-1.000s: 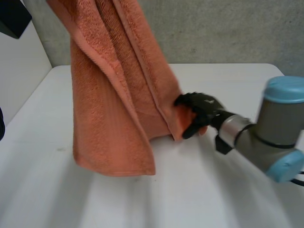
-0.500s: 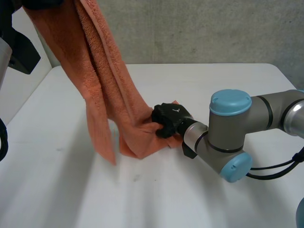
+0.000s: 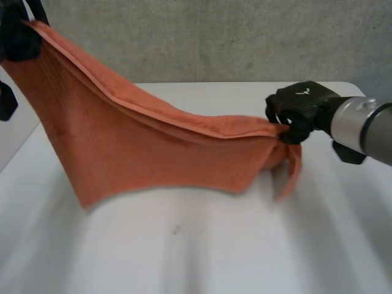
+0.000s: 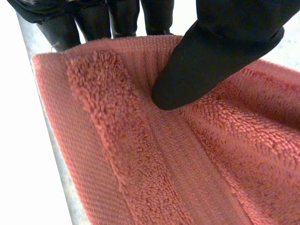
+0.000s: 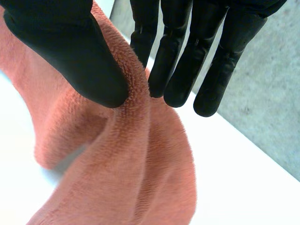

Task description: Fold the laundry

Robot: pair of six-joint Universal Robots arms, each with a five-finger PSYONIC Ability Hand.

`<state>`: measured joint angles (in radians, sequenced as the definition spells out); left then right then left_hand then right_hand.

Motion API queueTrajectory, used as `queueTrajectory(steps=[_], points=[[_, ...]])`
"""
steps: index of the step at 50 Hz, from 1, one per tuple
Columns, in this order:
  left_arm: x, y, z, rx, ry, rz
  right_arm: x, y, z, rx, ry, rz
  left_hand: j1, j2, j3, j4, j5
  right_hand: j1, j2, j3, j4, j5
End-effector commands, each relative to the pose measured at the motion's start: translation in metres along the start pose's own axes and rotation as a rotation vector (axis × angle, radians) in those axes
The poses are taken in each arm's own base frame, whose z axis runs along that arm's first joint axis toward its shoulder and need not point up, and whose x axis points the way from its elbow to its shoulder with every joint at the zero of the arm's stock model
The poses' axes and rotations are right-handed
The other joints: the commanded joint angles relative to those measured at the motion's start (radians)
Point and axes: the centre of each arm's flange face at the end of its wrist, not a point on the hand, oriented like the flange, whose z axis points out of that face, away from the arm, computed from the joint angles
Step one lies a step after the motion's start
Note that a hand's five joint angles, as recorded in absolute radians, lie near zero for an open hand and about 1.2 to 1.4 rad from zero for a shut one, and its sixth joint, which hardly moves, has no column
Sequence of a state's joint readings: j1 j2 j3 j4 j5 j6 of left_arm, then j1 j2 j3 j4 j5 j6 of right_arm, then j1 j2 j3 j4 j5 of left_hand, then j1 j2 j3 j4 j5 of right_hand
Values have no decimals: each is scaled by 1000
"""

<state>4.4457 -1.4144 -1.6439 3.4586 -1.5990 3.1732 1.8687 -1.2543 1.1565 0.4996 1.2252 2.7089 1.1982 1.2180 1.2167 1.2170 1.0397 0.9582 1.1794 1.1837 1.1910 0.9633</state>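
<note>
Two hands carry one load over the white tabletop point(image 3: 202, 263). An orange terry-cloth towel point(image 3: 153, 147) is stretched in the air between them. Its long axis slopes from the raised left hand point(image 3: 17, 38) down to the lower right hand point(image 3: 301, 109). The hemmed upper edge is pulled taut and shows at least two layers, and the body of the towel sags beneath it. Whether the lowest corner, below the left fingers, touches the tabletop I cannot tell.

The left wrist view shows the left hand clamped on an end of that edge, with the thumb point(image 4: 220, 56) pressed into the flat hem band and the fingers point(image 4: 93, 21) behind the cloth. The right wrist view shows the right hand pinching a bunched ridge of pile between its thumb point(image 5: 70, 51) and its nearly straight fingers point(image 5: 183, 65). A short loose tail droops just below them.

The fold looks early. The towel is spread end to end but not yet laid down or halved. I judge the next move turns on this line: the cloth runs straight from one set of fingers to the other, each hand owns one end, and the free edge hangs below both. Lowering the towel flat means bringing the left end down level with the right
</note>
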Motion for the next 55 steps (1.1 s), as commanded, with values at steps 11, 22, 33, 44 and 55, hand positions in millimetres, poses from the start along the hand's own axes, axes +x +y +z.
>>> queueTrajectory(steps=[11,22,33,44,55], points=[[10,123,-19,-394,50,14,-6,60,4,-297,-126,-77,198,178,180,179,182,438,217,213,205,258],[14,89,68,-112,39,3,66,-25,55,215,291,-184,198,178,180,179,182,438,217,213,205,258],[-1,-31,115,492,-20,-1,92,-133,-6,812,535,-250,198,178,180,179,182,438,217,213,205,258],[-17,80,68,113,-44,21,50,-35,18,428,282,-135,198,178,180,179,182,438,217,213,205,258],[-11,184,3,-252,-22,30,5,91,64,41,68,11,198,178,180,179,182,438,217,213,205,258]])
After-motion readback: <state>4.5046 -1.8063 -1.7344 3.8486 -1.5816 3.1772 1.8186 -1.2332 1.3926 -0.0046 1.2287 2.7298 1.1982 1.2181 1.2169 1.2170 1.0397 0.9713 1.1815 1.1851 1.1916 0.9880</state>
